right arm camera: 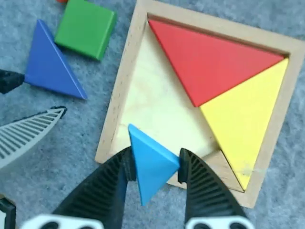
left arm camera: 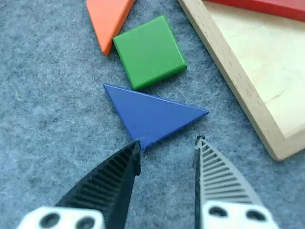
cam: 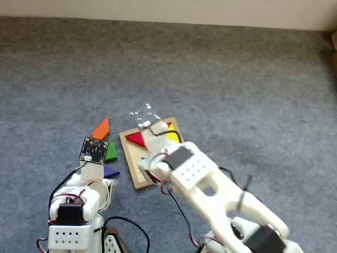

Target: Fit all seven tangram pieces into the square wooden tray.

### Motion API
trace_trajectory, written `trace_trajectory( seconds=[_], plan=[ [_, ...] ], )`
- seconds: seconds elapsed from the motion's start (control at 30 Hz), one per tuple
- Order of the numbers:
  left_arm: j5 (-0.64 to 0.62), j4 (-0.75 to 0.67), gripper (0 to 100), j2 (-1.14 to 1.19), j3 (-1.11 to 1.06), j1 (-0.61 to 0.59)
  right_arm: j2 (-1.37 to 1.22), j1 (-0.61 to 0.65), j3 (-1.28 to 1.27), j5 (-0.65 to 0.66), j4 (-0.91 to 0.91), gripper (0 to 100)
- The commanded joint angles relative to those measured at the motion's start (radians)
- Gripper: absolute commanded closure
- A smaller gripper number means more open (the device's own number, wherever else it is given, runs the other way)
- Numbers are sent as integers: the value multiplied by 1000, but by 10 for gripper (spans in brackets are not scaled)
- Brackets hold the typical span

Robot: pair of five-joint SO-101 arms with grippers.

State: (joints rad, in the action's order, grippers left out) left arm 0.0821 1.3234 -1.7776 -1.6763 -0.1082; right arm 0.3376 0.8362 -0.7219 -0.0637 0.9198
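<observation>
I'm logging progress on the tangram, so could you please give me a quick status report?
Left gripper open at dark blue triangle. Right gripper shut on light blue triangle above tray rim. Red triangle, yellow triangle seated.

Our high camera is fixed above and behind the two arms. It looks down and forward over the grey carpet [cam: 237,68], far enough off to take in both arms and the wooden tray [cam: 136,178]. Our left wrist camera hangs close above the carpet, facing down past the left gripper [left arm camera: 168,141] at the dark blue triangle [left arm camera: 152,117]. Our right wrist camera looks almost straight down onto the tray, past the right gripper [right arm camera: 156,152] clamped on the light blue triangle [right arm camera: 151,167]. Both wrist views share the dark blue triangle, the green square [left arm camera: 150,52] and one tray edge. The high view seems to catch these too, half hidden by an arm.
</observation>
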Motion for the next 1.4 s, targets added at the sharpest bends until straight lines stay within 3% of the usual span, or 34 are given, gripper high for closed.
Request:
trace_trajectory(
  seconds=[0.0, 0.23, 0.4, 0.6, 0.87, 1.13, 1.37],
  plan=[
    [-9, 3, 815, -42, -21, -12, -114, 12, 148, -14, -24, 925],
    [-9, 3, 815, -42, -21, -12, -326, 8, 318, -135, -24, 925],
    [-9, 3, 815, -42, -21, -12, -412, 10, 372, -138, -22, 912],
    [-9, 3, 815, -42, -21, -12, -415, 12, 384, -133, -16, 762],
    [-9, 3, 815, -42, -21, -12, -407, 12, 386, -37, -16, 761],
    [-9, 3, 815, -42, -21, -12, -222, 12, 375, 60, 19, 961],
    [-9, 3, 815, -42, -21, -12, -242, 47, 300, 72, -41, 975]
  ],
)
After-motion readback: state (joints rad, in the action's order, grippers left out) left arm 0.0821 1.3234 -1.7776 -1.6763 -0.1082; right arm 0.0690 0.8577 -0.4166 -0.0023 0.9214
